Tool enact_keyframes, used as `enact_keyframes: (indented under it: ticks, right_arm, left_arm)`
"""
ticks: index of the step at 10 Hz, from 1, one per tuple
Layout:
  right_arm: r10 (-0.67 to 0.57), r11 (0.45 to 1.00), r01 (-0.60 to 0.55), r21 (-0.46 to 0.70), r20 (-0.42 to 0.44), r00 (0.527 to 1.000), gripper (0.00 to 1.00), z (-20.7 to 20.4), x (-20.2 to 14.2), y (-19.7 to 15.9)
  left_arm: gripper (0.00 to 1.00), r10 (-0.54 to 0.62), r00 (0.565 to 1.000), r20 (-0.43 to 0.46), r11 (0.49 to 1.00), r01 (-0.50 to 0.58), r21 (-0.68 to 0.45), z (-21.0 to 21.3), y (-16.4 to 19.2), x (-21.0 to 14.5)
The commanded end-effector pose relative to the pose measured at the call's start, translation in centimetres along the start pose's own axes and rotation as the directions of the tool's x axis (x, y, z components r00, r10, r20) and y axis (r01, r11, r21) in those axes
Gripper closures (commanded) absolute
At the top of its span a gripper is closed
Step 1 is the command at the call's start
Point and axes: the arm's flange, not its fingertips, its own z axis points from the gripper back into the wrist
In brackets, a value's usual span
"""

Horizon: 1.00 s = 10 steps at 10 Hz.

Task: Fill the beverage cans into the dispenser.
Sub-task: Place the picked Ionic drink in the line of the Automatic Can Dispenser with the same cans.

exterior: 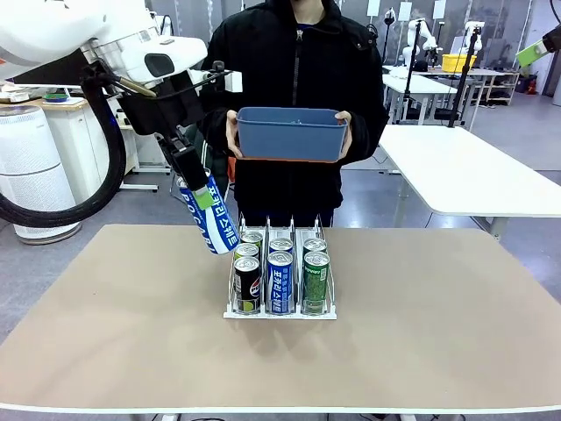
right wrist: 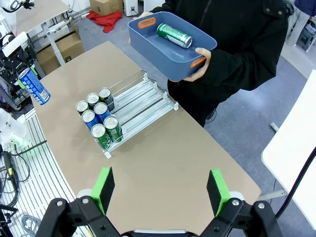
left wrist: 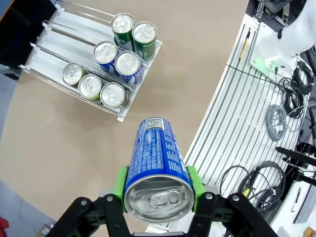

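Seven cans (exterior: 280, 267) stood in the rack (exterior: 280, 314) just below and ahead of the left gripper (exterior: 202, 200), which pinched a tilted blue can (exterior: 214, 224), while one green can (right wrist: 174, 35), seemingly the last, lay in the bin (right wrist: 158, 57) beyond the spread, empty right gripper (right wrist: 160, 190).

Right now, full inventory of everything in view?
dispenser: 1, white/clear, table centre
black-and-yellow-green cans: 3, dispenser's left lane
blue cans: 2, middle lane
green cans: 2, right lane
held blue can: 1, tilted, above the table left of the dispenser
loose green can: 1, lying in the bin
bin: 1, blue, in the person's hands
table: 1, tan
person's hands: 2, on the bin's ends
left gripper: shut on held blue can
right gripper: open, empty
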Motion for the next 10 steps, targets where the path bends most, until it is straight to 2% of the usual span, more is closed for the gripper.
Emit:
enact_keyframes:
  ticks: [1, 2, 6, 7, 10]
  right_arm:
    - [-0.005, 1.000, 0.004, 0.013, 0.004, 1.000, 0.00, -0.1, 0.1, 0.1]
    - [-0.005, 1.000, 0.004, 0.013, 0.004, 1.000, 0.00, -0.1, 0.1, 0.1]
    - [-0.005, 1.000, 0.004, 0.013, 0.004, 1.000, 0.00, -0.1, 0.1, 0.1]
    - [-0.005, 1.000, 0.004, 0.013, 0.004, 1.000, 0.00, -0.1, 0.1, 0.1]
    - [-0.005, 1.000, 0.004, 0.013, 0.004, 1.000, 0.00, -0.1, 0.1, 0.1]
  left_arm:
    - [0.43, 0.048, 0.998, -0.045, 0.997, -0.045, 0.065, -2.7, -0.6, 2.4]
    - [0.43, 0.045, 0.997, -0.059, 0.997, -0.041, 0.072, -3.9, -1.2, 3.2]
    - [0.43, -0.081, 0.990, -0.120, 0.988, 0.095, 0.122, -8.6, -4.6, 5.7]
    - [0.43, -0.141, 0.984, -0.112, 0.982, 0.153, 0.107, -9.8, -5.2, 5.7]
    - [0.43, -0.201, 0.971, -0.130, 0.975, 0.211, 0.074, -13.3, -5.6, 6.2]
